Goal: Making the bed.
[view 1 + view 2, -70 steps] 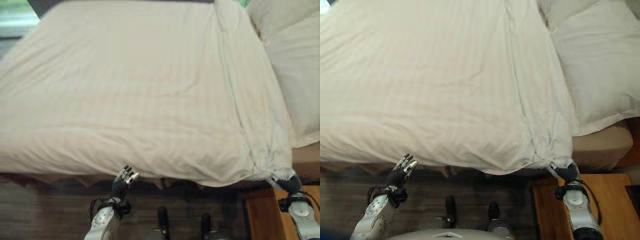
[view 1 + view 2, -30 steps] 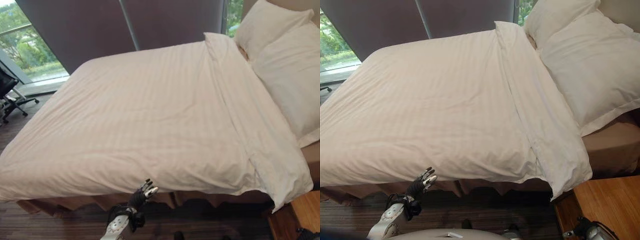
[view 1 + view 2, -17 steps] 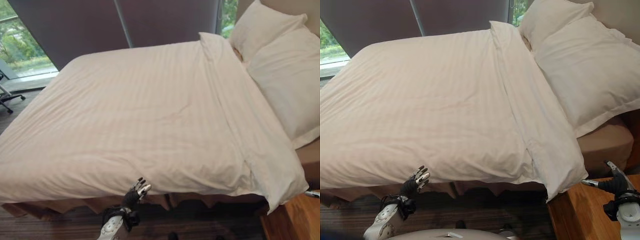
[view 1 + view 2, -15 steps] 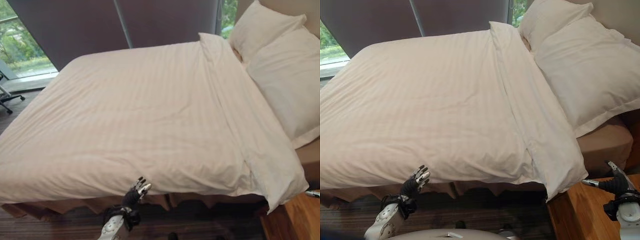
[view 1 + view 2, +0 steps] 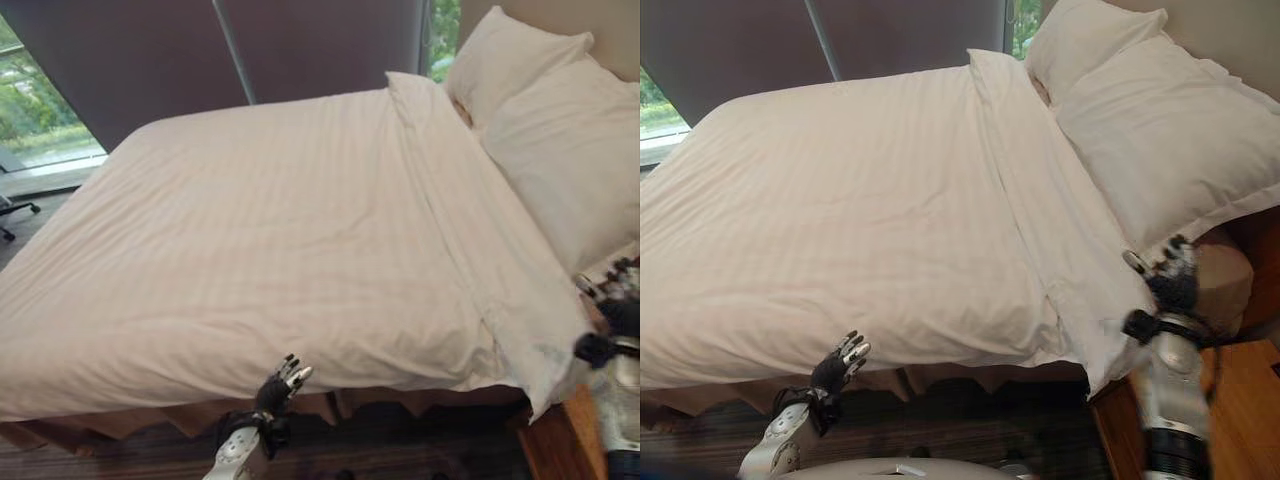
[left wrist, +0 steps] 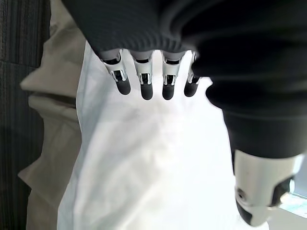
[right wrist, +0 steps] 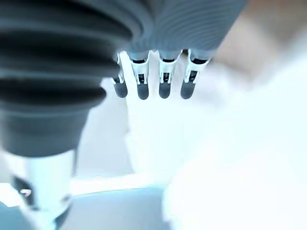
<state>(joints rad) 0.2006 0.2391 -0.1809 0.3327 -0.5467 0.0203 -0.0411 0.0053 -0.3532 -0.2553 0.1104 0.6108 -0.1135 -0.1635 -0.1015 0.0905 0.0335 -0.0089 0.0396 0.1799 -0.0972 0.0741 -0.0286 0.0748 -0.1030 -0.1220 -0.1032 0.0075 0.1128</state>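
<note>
A white striped duvet (image 5: pixel 280 230) lies spread flat over the bed, its folded top edge running beside two white pillows (image 5: pixel 1160 120) at the far right. My left hand (image 5: pixel 840 365) is open at the duvet's near edge, fingers (image 6: pixel 146 81) straight and apart from the cloth (image 6: pixel 158 158). My right hand (image 5: pixel 1170 280) is raised beside the duvet's near right corner, over the tan mattress corner (image 5: pixel 1225 275). Its fingers (image 7: pixel 163 81) are straight and hold nothing.
A tan bed skirt (image 5: pixel 150 420) hangs under the duvet's near edge above dark floor. A wooden nightstand (image 5: pixel 1240 400) stands at the lower right by my right arm. Dark curtains (image 5: pixel 150 60) and a window lie beyond the bed.
My right hand let go of the duvet's near right corner, dropped by the nightstand, then rose beside that corner. The camera lifted to take in the whole bed. The left hand barely moved.
</note>
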